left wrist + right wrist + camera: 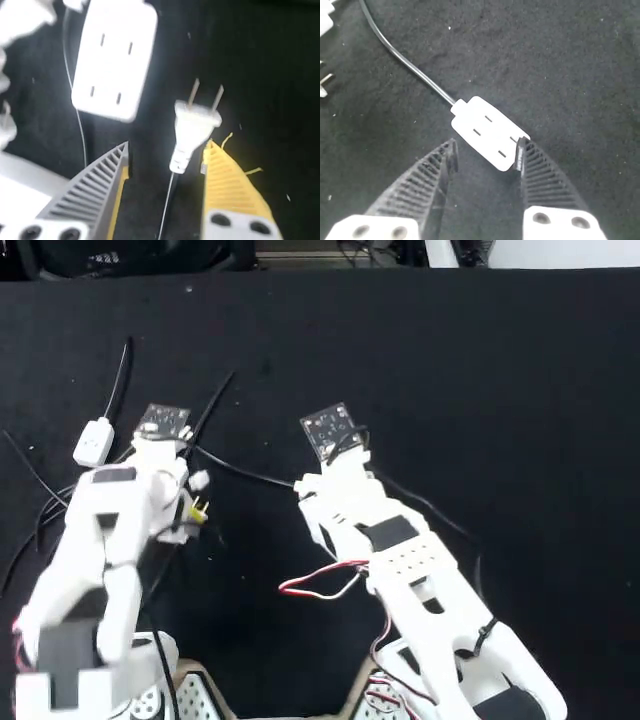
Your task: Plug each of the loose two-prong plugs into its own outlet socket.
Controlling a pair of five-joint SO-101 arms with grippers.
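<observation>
At the left of the table (450, 360), a plug (192, 125) is framed by the released left claw (166, 145), to be gripped squarely with prongs lined up on the outlet (112, 60) beyond; a second outlet (487, 131) is bracketed by the released right claw (486, 141).

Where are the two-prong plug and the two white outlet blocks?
two-prong plug (197, 124): left wrist view, its white body.
outlet block beside the plug (113, 59): left wrist view, its slotted face.
other outlet block (489, 131): right wrist view, its slotted face.
</observation>
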